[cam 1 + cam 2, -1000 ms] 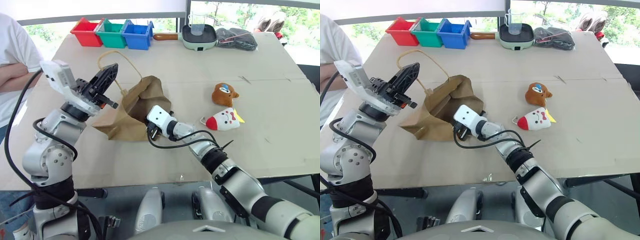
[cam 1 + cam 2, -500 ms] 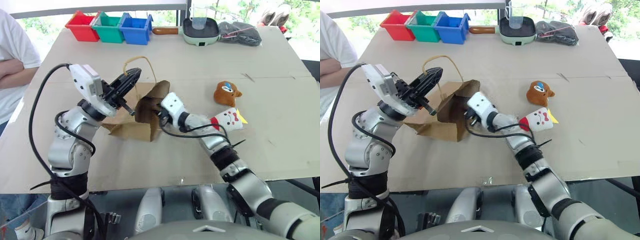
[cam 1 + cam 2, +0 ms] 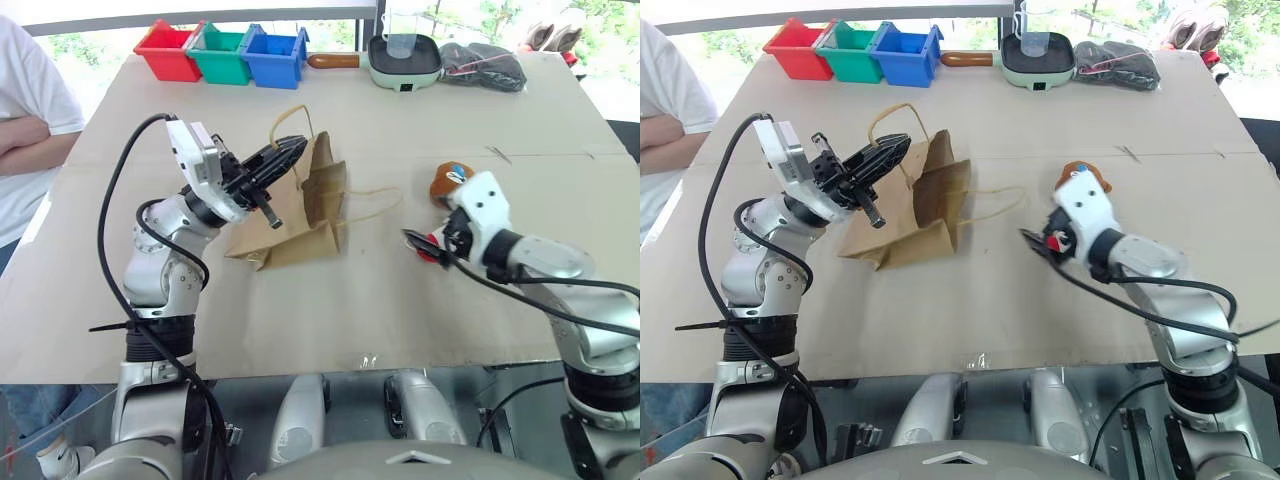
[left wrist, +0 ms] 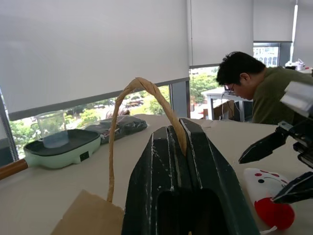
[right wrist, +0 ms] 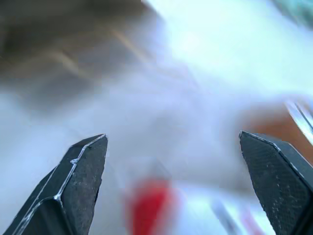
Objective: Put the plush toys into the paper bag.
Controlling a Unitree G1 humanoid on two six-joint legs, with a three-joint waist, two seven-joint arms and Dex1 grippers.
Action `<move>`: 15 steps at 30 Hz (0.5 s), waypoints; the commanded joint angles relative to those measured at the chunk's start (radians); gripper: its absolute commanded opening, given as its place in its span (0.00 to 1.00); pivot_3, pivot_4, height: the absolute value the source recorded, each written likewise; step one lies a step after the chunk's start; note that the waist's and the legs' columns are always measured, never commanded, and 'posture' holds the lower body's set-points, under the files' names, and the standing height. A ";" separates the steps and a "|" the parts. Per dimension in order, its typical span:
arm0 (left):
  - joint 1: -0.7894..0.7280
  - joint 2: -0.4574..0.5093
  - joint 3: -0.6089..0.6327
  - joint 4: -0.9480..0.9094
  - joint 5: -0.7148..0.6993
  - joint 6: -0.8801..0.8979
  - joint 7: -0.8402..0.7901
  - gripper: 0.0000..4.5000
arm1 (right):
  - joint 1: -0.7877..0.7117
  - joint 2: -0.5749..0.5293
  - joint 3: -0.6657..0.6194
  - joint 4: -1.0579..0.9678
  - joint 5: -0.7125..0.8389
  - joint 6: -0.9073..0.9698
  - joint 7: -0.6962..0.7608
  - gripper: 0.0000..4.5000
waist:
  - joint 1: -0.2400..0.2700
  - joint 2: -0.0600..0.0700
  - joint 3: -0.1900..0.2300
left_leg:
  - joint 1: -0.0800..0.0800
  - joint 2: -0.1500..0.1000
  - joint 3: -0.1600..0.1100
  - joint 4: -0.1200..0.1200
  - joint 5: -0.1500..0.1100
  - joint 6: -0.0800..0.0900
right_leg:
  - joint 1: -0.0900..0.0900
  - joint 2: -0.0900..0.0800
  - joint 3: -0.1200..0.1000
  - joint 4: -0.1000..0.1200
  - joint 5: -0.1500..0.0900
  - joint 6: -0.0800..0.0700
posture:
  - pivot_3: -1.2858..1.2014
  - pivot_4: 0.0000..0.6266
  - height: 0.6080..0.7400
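While the right gripper (image 3: 425, 243) stands wide open at centre right of the left eye view, its fingers sit just beside the white plush toy (image 4: 266, 198), whose red end shows between them. That toy looks soft and light, so a squeeze across its plump middle should hold. The brown plush toy (image 3: 449, 178) lies just above, partly hidden behind the wrist, probably equally squashy. Left of centre, the left gripper (image 3: 287, 158) is clamped on one cord handle (image 4: 142, 90) of the paper bag (image 3: 300, 215), lifting its mouth. Being thin and creased, the bag will likely buckle if pushed.
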 commanded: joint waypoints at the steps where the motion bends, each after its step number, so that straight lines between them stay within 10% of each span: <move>1: -0.021 -0.012 0.000 -0.013 -0.024 -0.012 -0.014 0.00 | 0.021 0.000 0.021 0.024 -0.006 0.039 -0.036 0.93 | -0.004 0.000 0.000 | 0.000 0.000 0.000 0.000 0.000 0.000 | 0.000 0.000 0.000 0.000 0.000 0.000 | 0.52 0.24 1.00; 4: -0.016 -0.019 -0.007 -0.026 -0.036 0.009 -0.026 0.00 | 0.051 -0.081 0.123 0.125 -0.081 -0.074 -0.035 0.73 | -0.004 0.000 0.000 | 0.001 0.001 0.000 0.000 0.000 0.000 | 0.000 0.001 0.000 0.000 0.000 0.000 | 0.52 0.24 1.00; 11: -0.017 -0.003 0.005 -0.045 -0.097 0.072 -0.048 0.00 | 0.113 -0.136 -0.077 0.035 0.021 -0.427 0.118 0.02 | 0.004 -0.002 0.001 | 0.000 0.000 -0.001 0.001 0.000 0.000 | 0.001 0.000 -0.001 -0.001 0.000 0.001 | 0.52 0.24 1.00; 15: -0.013 0.015 0.010 -0.062 -0.131 0.120 -0.054 0.00 | 0.059 -0.165 -0.207 0.001 0.162 -0.522 0.235 0.02 | 0.000 -0.002 0.002 | 0.000 0.000 -0.001 0.002 0.000 0.000 | 0.001 0.000 -0.001 0.000 0.000 0.001 | 0.52 0.24 1.00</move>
